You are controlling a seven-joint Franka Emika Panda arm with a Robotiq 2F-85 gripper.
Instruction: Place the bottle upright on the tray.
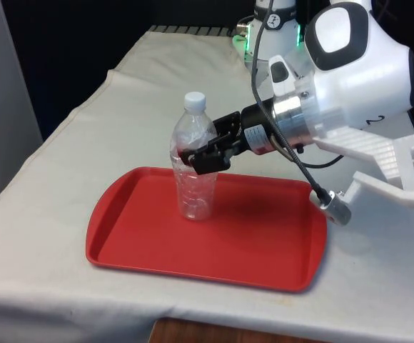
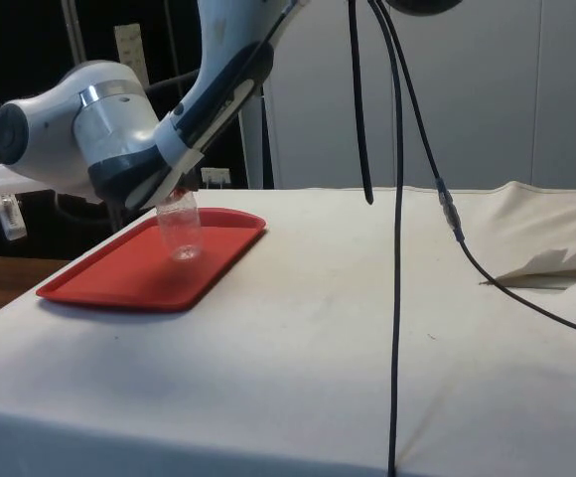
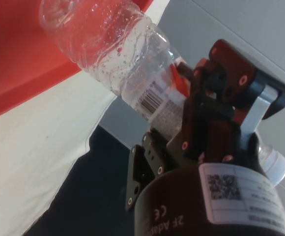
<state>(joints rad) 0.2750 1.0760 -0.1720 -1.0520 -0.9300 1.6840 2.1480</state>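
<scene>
So from my seat, nearest thing in the front view is the red tray [image 1: 264, 243], sitting flat on the white cloth [image 1: 64, 214] close to the table's near edge. The clear plastic bottle [image 1: 193, 193] stands upright on the tray, toward the front view's left, base down on the red surface as far as I can see, white cap [image 1: 195, 100] on top. It's got water droplets on the inside, and a label with a barcode [image 3: 150, 101] shows up in the wrist view.

The gripper [image 1: 201, 156] comes in sideways from the front view's right and it's clamped on the bottle around mid-height, fingers [image 3: 206, 123] pressed against the label section.

In the side view I can see the bottle's lower half [image 2: 181, 231] on the tray [image 2: 119, 283] with the arm's wrist right above it. A black cable [image 2: 397, 248] hangs down in front of that camera.
</scene>
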